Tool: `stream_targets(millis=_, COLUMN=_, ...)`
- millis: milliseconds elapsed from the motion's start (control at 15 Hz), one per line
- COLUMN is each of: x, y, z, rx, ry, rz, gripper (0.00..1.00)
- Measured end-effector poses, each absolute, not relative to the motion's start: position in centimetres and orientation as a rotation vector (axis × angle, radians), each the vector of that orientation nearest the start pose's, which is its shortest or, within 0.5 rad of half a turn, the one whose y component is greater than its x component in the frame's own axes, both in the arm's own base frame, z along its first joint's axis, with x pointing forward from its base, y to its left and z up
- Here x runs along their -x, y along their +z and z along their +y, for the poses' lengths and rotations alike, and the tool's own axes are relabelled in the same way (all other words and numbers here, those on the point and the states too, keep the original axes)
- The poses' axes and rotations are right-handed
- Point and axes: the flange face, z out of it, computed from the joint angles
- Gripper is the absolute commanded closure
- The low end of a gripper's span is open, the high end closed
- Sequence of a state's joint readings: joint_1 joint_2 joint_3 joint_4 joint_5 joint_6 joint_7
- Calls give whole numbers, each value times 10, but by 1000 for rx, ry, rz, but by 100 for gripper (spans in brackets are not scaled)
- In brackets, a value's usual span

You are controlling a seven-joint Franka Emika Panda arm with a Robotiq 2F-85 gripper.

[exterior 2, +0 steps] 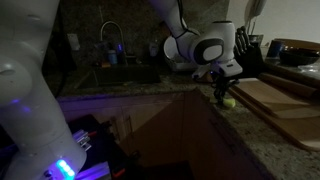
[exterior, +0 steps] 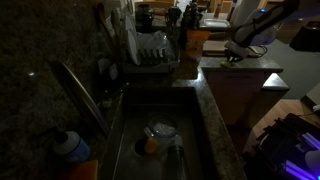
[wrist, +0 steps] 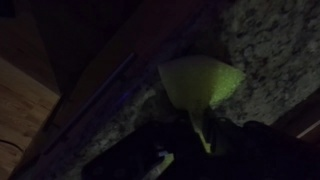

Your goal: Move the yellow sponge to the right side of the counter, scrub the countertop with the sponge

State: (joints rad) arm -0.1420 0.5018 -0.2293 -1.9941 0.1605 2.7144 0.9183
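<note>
The yellow sponge [wrist: 200, 80] lies pressed on the speckled granite countertop [wrist: 265, 45] in the wrist view, with its near end running down between my dark fingers. My gripper [wrist: 195, 140] is shut on it. In an exterior view the gripper [exterior 2: 222, 85] points down at the counter corner with the sponge [exterior 2: 228, 101] under it, touching the stone. In an exterior view the gripper [exterior: 236, 55] is far back on the counter, beyond the sink; the sponge is a small pale blob under its fingers there.
A sink [exterior: 125, 150] holds dishes, with a faucet [exterior: 80, 90] and a blue bottle [exterior: 70, 145] beside it. A dish rack [exterior: 150, 50] stands behind the sink. Wooden boards [exterior 2: 280, 100] lie next to the gripper. The counter edge [exterior 2: 200, 95] is close.
</note>
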Motion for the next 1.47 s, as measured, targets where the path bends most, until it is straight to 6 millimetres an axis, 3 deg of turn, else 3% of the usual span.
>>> stream_targets(millis=267, x=-588, y=236, z=-232, rx=2361, ry=-350, rz=1980, gripper=96)
stream_targets(millis=467, x=-583, y=236, z=-243, rx=2224, ry=-306, rz=2086, gripper=96)
stream_targets(millis=667, x=-570, y=236, z=-267, rx=2059, ry=-252, rz=2195, gripper=96)
stream_targets(millis=1000, x=-530, y=236, z=-328, rx=1804, ry=-273, rz=2437, gripper=96)
stream_targets(millis=1267, x=-473, y=236, z=-397, rx=1569, ry=-297, rz=2649, gripper=96)
stream_targets(millis=1467, x=-440, y=236, z=-433, rx=1426, ry=-283, rz=2739, gripper=96)
